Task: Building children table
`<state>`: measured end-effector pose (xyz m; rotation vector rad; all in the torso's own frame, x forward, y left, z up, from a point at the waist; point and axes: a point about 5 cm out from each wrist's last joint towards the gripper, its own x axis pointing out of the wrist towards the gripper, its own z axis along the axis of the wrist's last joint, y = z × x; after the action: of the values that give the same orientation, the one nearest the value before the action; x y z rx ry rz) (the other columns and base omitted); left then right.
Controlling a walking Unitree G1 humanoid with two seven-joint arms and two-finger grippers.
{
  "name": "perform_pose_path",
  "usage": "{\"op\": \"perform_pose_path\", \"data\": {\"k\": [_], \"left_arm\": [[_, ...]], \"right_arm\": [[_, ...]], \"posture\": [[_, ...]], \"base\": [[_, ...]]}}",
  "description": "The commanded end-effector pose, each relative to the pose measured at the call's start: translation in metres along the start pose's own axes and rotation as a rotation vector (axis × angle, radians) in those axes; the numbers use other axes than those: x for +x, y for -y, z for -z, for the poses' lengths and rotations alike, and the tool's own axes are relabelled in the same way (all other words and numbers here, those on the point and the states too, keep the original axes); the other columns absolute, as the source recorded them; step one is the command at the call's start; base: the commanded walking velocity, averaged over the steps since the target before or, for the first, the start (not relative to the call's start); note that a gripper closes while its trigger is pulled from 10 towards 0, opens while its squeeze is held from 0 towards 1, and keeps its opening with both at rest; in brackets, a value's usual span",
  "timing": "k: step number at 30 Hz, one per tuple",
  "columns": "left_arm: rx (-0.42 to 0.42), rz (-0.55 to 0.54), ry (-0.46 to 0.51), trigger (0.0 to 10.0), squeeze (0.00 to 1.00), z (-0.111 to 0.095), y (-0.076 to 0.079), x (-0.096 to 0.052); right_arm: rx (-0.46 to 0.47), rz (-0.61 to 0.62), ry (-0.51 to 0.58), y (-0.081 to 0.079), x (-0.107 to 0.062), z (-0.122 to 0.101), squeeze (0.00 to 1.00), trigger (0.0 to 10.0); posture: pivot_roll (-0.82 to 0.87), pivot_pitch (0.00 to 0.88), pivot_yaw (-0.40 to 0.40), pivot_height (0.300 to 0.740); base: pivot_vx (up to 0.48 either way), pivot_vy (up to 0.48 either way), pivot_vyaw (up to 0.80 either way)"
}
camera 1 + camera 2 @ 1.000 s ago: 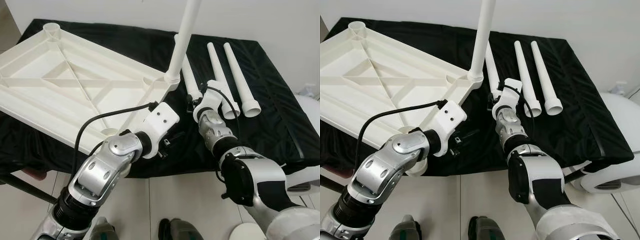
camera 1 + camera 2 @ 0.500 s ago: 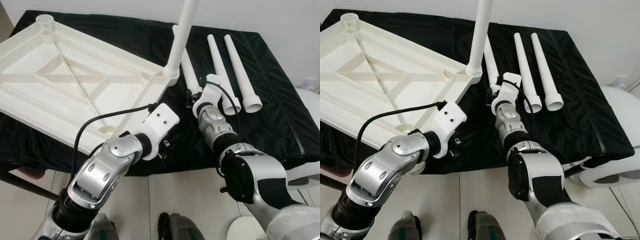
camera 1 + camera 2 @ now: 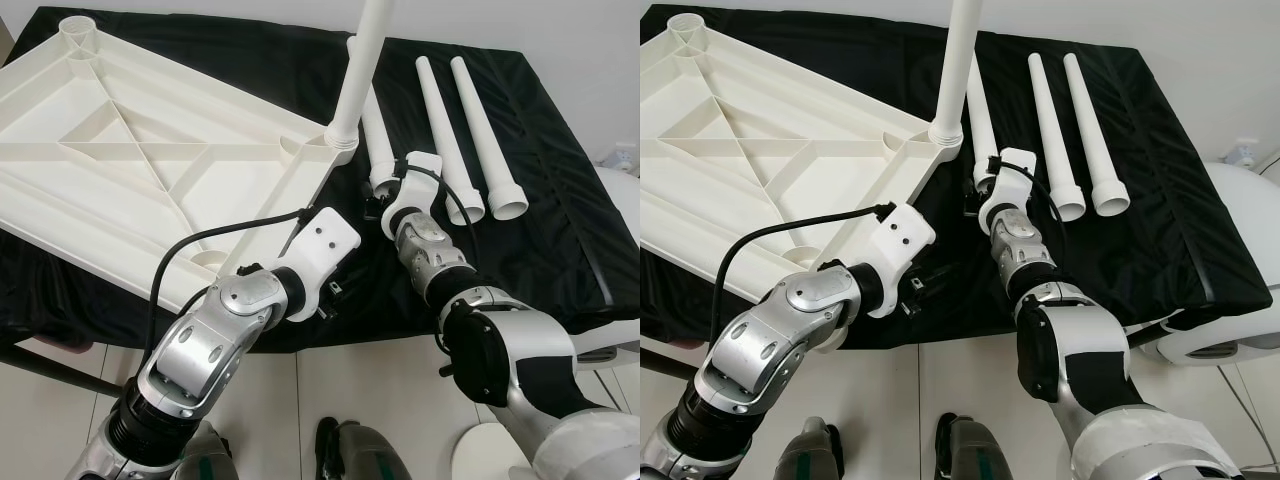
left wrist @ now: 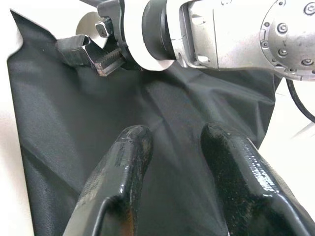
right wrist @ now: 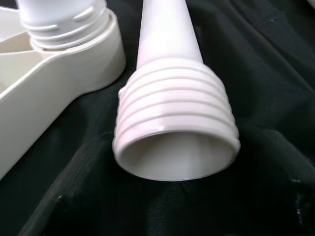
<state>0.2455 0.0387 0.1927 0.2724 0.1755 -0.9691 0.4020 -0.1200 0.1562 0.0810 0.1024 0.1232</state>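
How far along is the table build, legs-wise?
Done: one leg stands upright in a corner socket of the upside-down tabletop. In hand: the right gripper is at the threaded end of the nearest loose leg lying on the black cloth; a grip is not visible. The left gripper hovers open over the cloth. Left: that leg plus two more lying alongside.

A cream-white ribbed tabletop (image 3: 150, 165) at upper left and 3 plain white table legs (image 3: 440, 130) at upper centre lie on a black cloth (image 3: 550, 230), above 2 silver arms (image 3: 215, 340) with white wrist housings (image 3: 325, 245) and glossy black fingers (image 4: 118, 172).
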Motion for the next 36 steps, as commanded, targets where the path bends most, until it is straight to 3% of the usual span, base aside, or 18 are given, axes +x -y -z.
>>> {"op": "perform_pose_path", "data": {"k": [1,8,18,19,20,21,33,34,35,36], "left_arm": [[-0.001,0.011,0.017,10.0,0.0,-0.003,0.007,-0.001],[-0.002,0.015,0.017,10.0,0.0,-0.003,0.009,-0.001],[-0.002,0.016,0.009,10.0,0.0,-0.003,0.011,-0.001],[-0.001,0.015,0.008,10.0,0.0,-0.002,0.011,-0.002],[-0.001,0.015,0.008,10.0,0.0,-0.002,0.011,-0.002],[-0.001,0.015,0.008,10.0,0.0,-0.002,0.011,-0.002],[0.03,-0.01,-0.005,10.0,0.0,0.004,0.001,-0.004],[0.056,-0.027,-0.007,10.0,0.0,0.005,-0.004,-0.004],[0.059,-0.04,-0.012,10.0,0.0,0.006,-0.01,-0.005],[0.057,-0.054,-0.007,10.0,0.0,0.006,-0.016,-0.006]], "right_arm": [[-0.02,0.001,-0.003,0.006,0.0,-0.001,0.0,10.0],[-0.066,-0.032,0.039,0.01,0.001,-0.013,0.0,10.0],[-0.076,-0.032,0.015,0.01,0.001,-0.009,0.0,10.0],[-0.075,-0.04,0.004,0.01,0.0,-0.006,0.0,1.5],[-0.075,-0.04,0.004,0.01,0.0,-0.006,0.0,1.5],[-0.077,-0.045,0.002,0.01,0.0,-0.005,0.0,0.0],[-0.069,-0.018,0.006,0.015,0.0,-0.006,0.0,0.0],[-0.058,-0.014,0.014,0.016,0.0,-0.006,0.0,2.2],[-0.037,-0.005,0.04,0.018,-0.001,-0.008,0.0,10.0],[0.0,0.009,0.073,0.021,-0.002,-0.01,0.0,10.0]], "posture": [[0.05,0.192,-0.102,0.74],[0.05,0.194,-0.101,0.74],[0.07,0.198,-0.1,0.74],[0.07,0.204,-0.104,0.74],[0.07,0.204,-0.104,0.74],[0.07,0.204,-0.104,0.74],[0.06,0.227,-0.124,0.74],[0.06,0.228,-0.125,0.74],[0.06,0.227,-0.121,0.74],[0.06,0.226,-0.116,0.74]], "base": [[0.0,0.0,0.0],[0.0,0.0,0.0],[0.0,0.0,0.0],[0.0,0.0,0.0],[0.0,0.0,0.0],[0.0,0.0,0.0],[0.0,0.0,0.0],[0.0,0.0,0.0],[0.0,0.0,0.0],[0.0,0.0,0.0]]}}
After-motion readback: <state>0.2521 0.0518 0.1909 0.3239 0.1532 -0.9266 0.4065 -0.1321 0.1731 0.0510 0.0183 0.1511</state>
